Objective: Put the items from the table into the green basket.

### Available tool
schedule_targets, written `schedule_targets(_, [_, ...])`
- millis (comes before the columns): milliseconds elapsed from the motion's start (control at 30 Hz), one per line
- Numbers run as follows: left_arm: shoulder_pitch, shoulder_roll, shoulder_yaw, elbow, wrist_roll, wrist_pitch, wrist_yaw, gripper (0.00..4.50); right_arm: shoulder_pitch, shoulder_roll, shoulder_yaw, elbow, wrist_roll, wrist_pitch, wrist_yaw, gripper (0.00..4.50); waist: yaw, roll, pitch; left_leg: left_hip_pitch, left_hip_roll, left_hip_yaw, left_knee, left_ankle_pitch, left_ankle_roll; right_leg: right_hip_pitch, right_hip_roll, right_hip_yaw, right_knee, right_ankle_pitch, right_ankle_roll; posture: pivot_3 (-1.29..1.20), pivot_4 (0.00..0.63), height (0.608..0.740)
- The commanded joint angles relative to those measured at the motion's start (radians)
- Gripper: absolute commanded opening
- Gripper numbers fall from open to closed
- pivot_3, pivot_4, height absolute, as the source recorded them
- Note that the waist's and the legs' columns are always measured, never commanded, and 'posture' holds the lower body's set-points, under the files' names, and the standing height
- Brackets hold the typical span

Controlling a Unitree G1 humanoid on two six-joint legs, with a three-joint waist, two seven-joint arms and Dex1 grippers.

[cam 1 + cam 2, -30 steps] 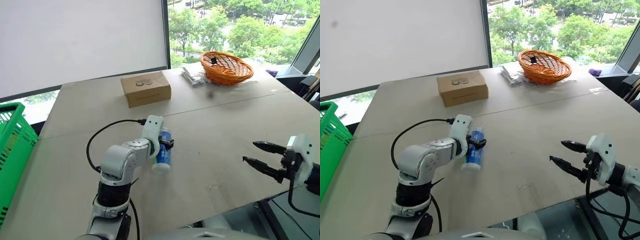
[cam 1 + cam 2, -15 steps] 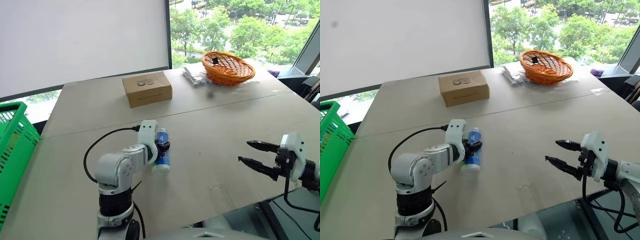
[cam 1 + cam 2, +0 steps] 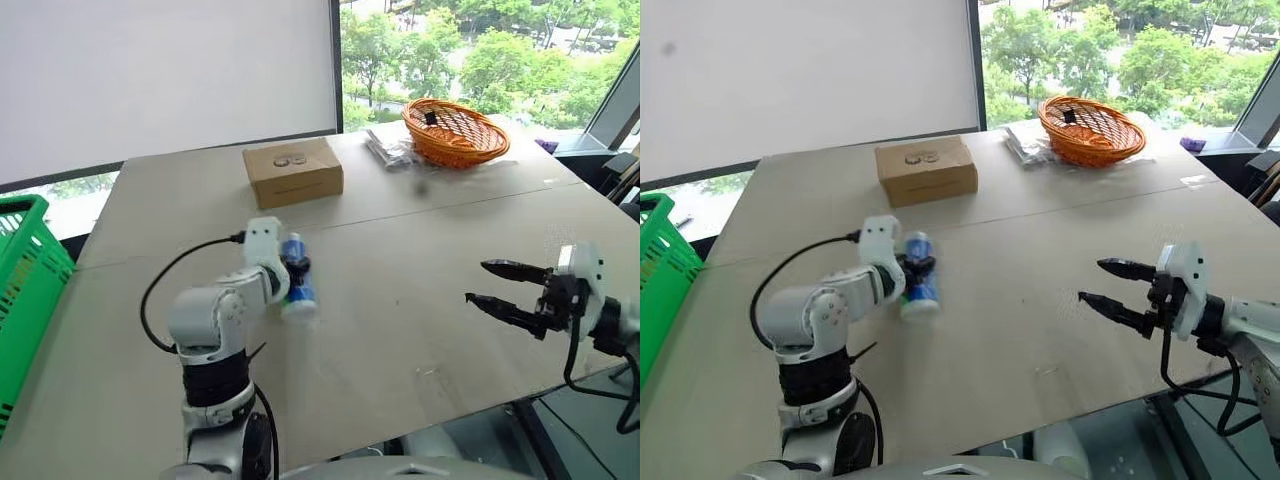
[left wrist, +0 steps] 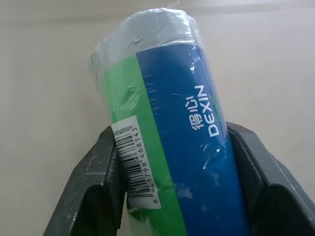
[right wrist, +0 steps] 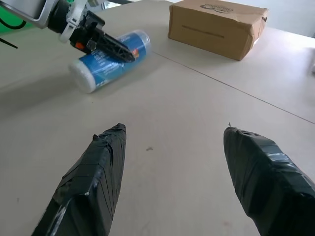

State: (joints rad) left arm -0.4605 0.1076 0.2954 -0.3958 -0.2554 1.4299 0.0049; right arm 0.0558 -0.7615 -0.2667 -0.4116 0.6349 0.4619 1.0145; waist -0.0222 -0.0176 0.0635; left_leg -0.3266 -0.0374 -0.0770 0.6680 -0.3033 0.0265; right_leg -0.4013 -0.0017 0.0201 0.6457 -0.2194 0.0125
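The bottle (image 3: pixel 296 279), a blue-and-green cylinder with a white cap, is being clamped across its body by the left tool (image 3: pixel 290 272), left of centre in the left eye frame, low over the pale surface (image 3: pixel 420 250). Its long axis is running from upper left to lower right of that frame, cap end toward the bottom, and it is appearing slightly blurred. The green basket (image 3: pixel 28 280) is standing at the left edge of the frame, well apart from the bottle, so the carry is being judged to run leftward; the left arm is by far the nearer one. The right tool (image 3: pixel 504 290) is being held open and empty near the right edge, its fingers pointing toward the frame's centre.

In the left wrist view, the label (image 4: pixel 197 162) is reading "DEXIN" beside Chinese characters, white on blue, with a barcode (image 4: pixel 135 164) on the green band. On the cardboard box (image 3: pixel 292 172) at upper centre, a small printed mark is being seen but cannot be read. The orange wicker basket (image 3: pixel 455 132) is sitting at upper right.
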Motion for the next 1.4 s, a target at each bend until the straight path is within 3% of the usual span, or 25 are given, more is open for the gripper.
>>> schedule_targets(33, [-0.111,0.035,0.079,-0.018,0.015,-0.071,0.019,2.21,-0.104,0.024,0.032,-0.027,0.071,0.036,-0.015,3.35,0.014,0.0,0.0,-0.003,0.0,0.0,0.0,0.002,-0.004,-0.004,0.0,0.001,0.0,0.001,-0.001,0.06,0.009,0.74])
schedule_targets(100, [-0.165,0.133,0.085,-0.014,0.027,-0.125,-0.006,2.21,-0.182,0.047,0.072,-0.047,0.111,0.069,-0.028,3.35,0.025,-0.001,0.0,-0.007,-0.001,0.0,0.0,0.002,-0.004,-0.008,-0.001,0.001,0.0,0.002,-0.002,0.09,0.002,0.74])
schedule_targets(233, [-0.151,0.521,0.024,0.046,0.125,-0.285,-0.107,2.21,-0.347,0.125,0.139,-0.066,0.196,0.138,-0.087,3.35,0.038,-0.001,0.0,-0.022,0.0,0.001,-0.002,0.004,-0.007,-0.027,0.0,0.001,0.001,0.009,-0.014,0.16,0.0,0.74])
schedule_targets(300, [-0.067,0.687,0.072,0.112,0.177,-0.422,-0.156,2.21,-0.43,0.158,0.16,-0.045,0.211,0.154,-0.108,3.35,0.046,-0.001,0.0,-0.025,0.0,0.001,-0.004,0.004,-0.008,-0.03,-0.001,0.001,0.001,0.009,-0.015,0.18,0.0,0.74])
schedule_targets(567, [0.232,0.909,0.446,0.306,0.282,-0.667,-0.198,2.21,-0.605,0.175,0.146,0.003,0.349,0.243,-0.097,3.35,0.141,-0.011,-0.006,-0.034,-0.001,-0.003,-0.005,0.004,-0.007,-0.037,-0.004,-0.004,-0.003,0.009,-0.015,0.25,0.0,0.74])
schedule_targets(667, [0.293,0.905,0.552,0.379,0.278,-0.735,-0.217,2.21,-0.652,0.193,0.172,0.012,0.37,0.254,-0.079,3.35,0.171,-0.013,-0.008,-0.038,-0.001,-0.004,-0.004,0.004,-0.007,-0.039,-0.005,-0.006,-0.003,0.009,-0.016,0.28,0.0,0.74])
schedule_targets(900, [0.272,0.886,0.493,0.464,0.254,-0.828,-0.223,2.21,-0.699,0.215,0.195,0.048,0.315,0.23,-0.084,3.35,0.241,-0.019,-0.014,-0.037,-0.001,-0.006,-0.001,0.001,-0.003,-0.037,-0.006,-0.011,-0.002,0.011,-0.018,0.29,0.0,0.74])
schedule_targets(933, [0.262,0.883,0.486,0.471,0.25,-0.834,-0.221,3.17,-0.699,0.215,0.197,0.049,0.309,0.228,-0.086,3.35,0.248,-0.021,-0.015,-0.037,-0.001,-0.006,0.0,0.001,-0.003,-0.037,-0.006,-0.011,-0.002,0.011,-0.018,0.29,0.0,0.74])
schedule_targets(1033, [0.239,0.879,0.476,0.496,0.246,-0.851,-0.205,4.3,-0.69,0.215,0.197,0.039,0.305,0.229,-0.092,3.35,0.26,-0.027,-0.019,-0.037,-0.001,-0.005,0.0,0.001,-0.003,-0.037,-0.006,-0.011,-0.001,0.011,-0.018,0.28,0.0,0.74])
schedule_targets(1167, [0.186,0.862,0.49,0.521,0.228,-0.884,-0.175,4.45,-0.671,0.208,0.188,0.027,0.297,0.229,-0.102,3.35,0.26,-0.029,-0.021,-0.037,-0.001,-0.004,0.0,0.001,-0.003,-0.037,-0.006,-0.011,-0.002,0.011,-0.018,0.27,0.0,0.74])
schedule_targets(1233, [0.15,0.835,0.5,0.497,0.192,-0.916,-0.178,4.45,-0.655,0.203,0.181,0.028,0.287,0.225,-0.11,3.35,0.26,-0.03,-0.023,-0.037,-0.001,-0.005,0.0,0.001,-0.003,-0.037,-0.006,-0.011,-0.001,0.011,-0.018,0.27,0.0,0.74])
schedule_targets(1400, [0.253,0.574,0.33,0.157,-0.048,-0.88,-0.368,4.45,-0.405,0.136,0.215,0.133,-0.013,-0.01,-0.101,3.35,0.286,-0.025,-0.038,-0.038,-0.002,-0.002,0.001,0.0,0.0,-0.036,-0.009,-0.011,-0.002,0.012,-0.017,0.24,0.0,0.74])
